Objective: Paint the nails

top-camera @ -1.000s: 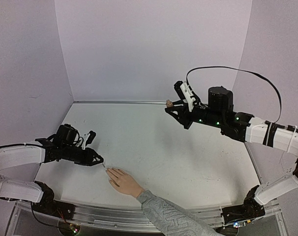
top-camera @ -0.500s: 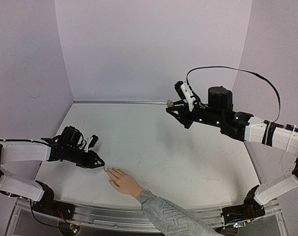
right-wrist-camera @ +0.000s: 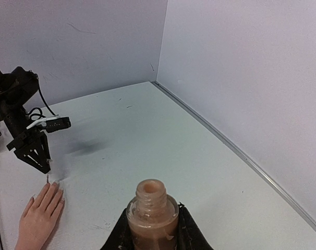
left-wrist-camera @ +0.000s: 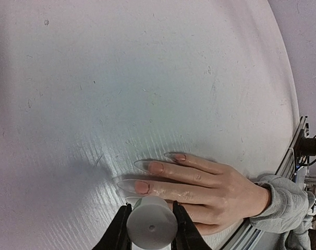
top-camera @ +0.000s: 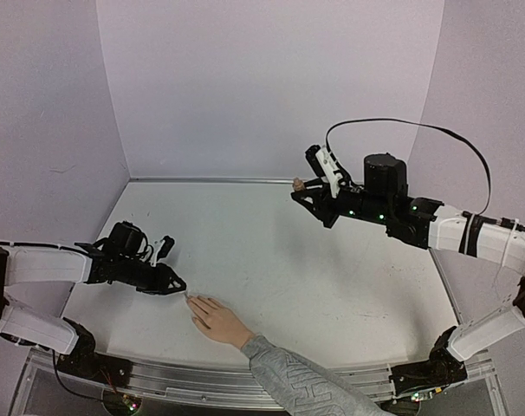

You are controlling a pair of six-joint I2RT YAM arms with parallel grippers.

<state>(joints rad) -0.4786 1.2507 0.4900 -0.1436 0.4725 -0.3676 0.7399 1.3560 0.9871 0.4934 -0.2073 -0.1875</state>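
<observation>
A light-skinned hand (top-camera: 217, 321) in a grey patterned sleeve lies flat at the table's near edge. Its nails (left-wrist-camera: 141, 185) are long and clear with pinkish beds. My left gripper (left-wrist-camera: 152, 219) is shut on a white brush cap (left-wrist-camera: 150, 229), held just above the fingertips. The cap hides the brush tip in the left wrist view. From above, the left gripper (top-camera: 176, 284) points at the fingertips. Far back right, my right gripper (right-wrist-camera: 153, 229) is shut on an open bottle (right-wrist-camera: 152, 213) of beige-pink polish, held upright above the table (top-camera: 298, 183).
The white table (top-camera: 271, 260) is walled at the back and both sides. A metal rail (top-camera: 202, 374) runs along the near edge under the sleeve. The left wrist's cable and camera (top-camera: 163, 246) stick up behind the gripper.
The left wrist has dipped a little, its tip staying at the fingertips. The hand and the right arm with the bottle have hardly moved.
</observation>
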